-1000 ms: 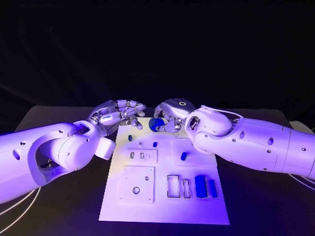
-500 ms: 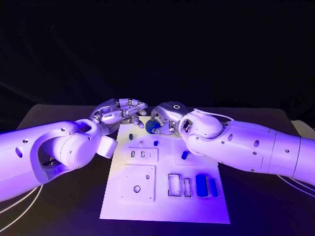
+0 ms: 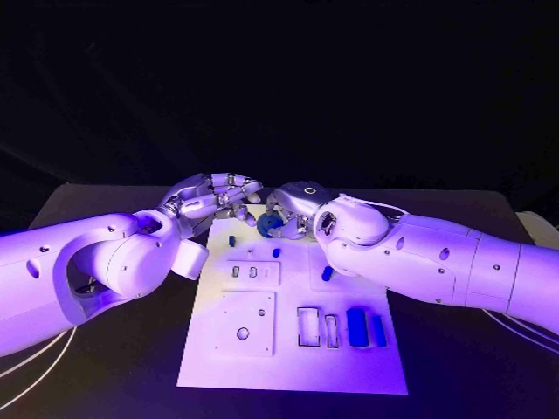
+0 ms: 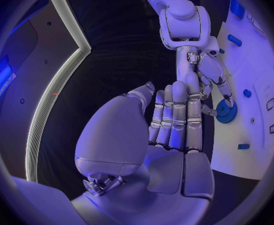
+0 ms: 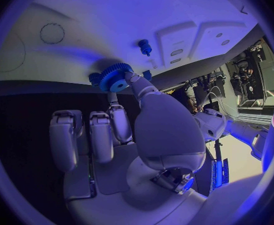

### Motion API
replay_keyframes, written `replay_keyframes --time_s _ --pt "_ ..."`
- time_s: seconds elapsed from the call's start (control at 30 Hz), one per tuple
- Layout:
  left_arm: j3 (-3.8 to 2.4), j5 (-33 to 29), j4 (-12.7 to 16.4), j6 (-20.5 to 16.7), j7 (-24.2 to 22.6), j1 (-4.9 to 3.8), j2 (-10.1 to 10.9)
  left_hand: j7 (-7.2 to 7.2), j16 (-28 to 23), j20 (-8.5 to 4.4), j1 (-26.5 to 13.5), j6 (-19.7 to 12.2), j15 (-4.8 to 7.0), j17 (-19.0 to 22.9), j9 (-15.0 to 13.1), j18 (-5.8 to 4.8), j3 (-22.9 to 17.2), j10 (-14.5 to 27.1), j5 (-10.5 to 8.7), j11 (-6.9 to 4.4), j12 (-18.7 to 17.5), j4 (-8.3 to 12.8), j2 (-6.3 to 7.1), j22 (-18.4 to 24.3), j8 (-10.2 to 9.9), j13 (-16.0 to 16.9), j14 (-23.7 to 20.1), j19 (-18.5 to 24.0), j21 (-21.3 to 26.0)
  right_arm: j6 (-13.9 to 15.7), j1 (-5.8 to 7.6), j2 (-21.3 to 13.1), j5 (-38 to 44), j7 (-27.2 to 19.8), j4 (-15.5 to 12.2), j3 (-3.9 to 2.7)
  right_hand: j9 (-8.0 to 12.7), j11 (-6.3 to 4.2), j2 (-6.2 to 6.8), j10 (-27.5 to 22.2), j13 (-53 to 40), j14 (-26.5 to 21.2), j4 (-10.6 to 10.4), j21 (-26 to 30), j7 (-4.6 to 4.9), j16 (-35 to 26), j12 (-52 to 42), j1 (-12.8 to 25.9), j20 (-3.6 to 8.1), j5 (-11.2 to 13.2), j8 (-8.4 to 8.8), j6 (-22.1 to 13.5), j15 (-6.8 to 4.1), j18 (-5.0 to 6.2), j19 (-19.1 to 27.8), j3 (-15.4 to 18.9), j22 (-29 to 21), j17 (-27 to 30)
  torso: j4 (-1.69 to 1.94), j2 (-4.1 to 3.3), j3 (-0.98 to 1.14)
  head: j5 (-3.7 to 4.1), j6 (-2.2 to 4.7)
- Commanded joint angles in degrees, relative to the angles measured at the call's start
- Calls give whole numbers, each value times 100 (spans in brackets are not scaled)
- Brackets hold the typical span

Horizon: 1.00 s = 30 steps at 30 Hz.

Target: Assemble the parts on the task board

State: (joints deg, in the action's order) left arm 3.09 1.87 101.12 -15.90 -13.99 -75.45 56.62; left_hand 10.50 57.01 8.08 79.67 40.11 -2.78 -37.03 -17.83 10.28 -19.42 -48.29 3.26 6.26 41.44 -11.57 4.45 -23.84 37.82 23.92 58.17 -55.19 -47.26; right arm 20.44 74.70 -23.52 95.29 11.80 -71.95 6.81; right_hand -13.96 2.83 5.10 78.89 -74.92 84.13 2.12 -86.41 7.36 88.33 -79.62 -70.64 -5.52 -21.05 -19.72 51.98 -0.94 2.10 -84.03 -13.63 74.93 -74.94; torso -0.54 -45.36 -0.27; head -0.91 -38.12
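Note:
My right hand (image 3: pixel 295 208) pinches a blue gear (image 3: pixel 270 224) between thumb and a finger, just over the far end of the white task board (image 3: pixel 293 367). The right wrist view shows the gear (image 5: pixel 115 77) held at the fingertips, close above the board (image 5: pixel 112 15) and near an upright blue peg (image 5: pixel 144 47). My left hand (image 3: pixel 214 197) hovers just left of the gear, holding nothing, its fingers (image 4: pixel 174 120) stretched out towards the gear (image 4: pixel 226 111) and the right hand (image 4: pixel 206 77).
On the board a blue peg (image 3: pixel 231 241), a small blue piece (image 3: pixel 276 256) and another (image 3: pixel 327 273) stand mid-board. Two blue blocks (image 3: pixel 356 327) lie beside two open slots (image 3: pixel 308 330). A square plate with a hole (image 3: pixel 243 325) sits at the front left.
My right arm has shifted a little to the left with the gear, bringing it nearer the left hand. The left hand has barely moved.

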Motion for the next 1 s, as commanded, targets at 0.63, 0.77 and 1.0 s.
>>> replay_keyframes --time_s 0.63,0.77,1.0 --pt "-2 -13 18 83 -20 -7 -2 11 -33 12 16 -19 -5 5 5 24 -3 -1 2 29 -39 23 11 5 -29 -5 42 22 -39 -165 -8 99 66 -1 94 18 20 12 29 -61 -80 505 -16 45 29 -39 64 125 35 83 67 19 -15 -51 -176 -101 959 -1185 -6 5 2 -7 -21" --pt "-2 -13 17 80 -20 -7 5 11 -33 12 16 -19 -5 5 5 24 -3 -1 2 29 -39 23 11 5 -29 -5 42 22 -39 -164 -8 90 62 22 116 20 56 38 65 -125 -11 497 -31 76 65 -61 126 178 25 113 164 -91 2 -40 -146 -113 922 -1154 -3 2 4 -8 -21" --pt "-2 -13 15 82 -15 -7 9 11 -33 12 16 -19 -5 5 5 24 -3 -1 2 29 -39 23 11 5 -29 -5 42 22 -39 -132 -7 84 60 69 157 21 197 178 146 -220 79 489 -103 123 218 -81 212 308 -69 157 550 -567 119 -28 -107 -66 876 -1127 -1 1 4 -3 -24"
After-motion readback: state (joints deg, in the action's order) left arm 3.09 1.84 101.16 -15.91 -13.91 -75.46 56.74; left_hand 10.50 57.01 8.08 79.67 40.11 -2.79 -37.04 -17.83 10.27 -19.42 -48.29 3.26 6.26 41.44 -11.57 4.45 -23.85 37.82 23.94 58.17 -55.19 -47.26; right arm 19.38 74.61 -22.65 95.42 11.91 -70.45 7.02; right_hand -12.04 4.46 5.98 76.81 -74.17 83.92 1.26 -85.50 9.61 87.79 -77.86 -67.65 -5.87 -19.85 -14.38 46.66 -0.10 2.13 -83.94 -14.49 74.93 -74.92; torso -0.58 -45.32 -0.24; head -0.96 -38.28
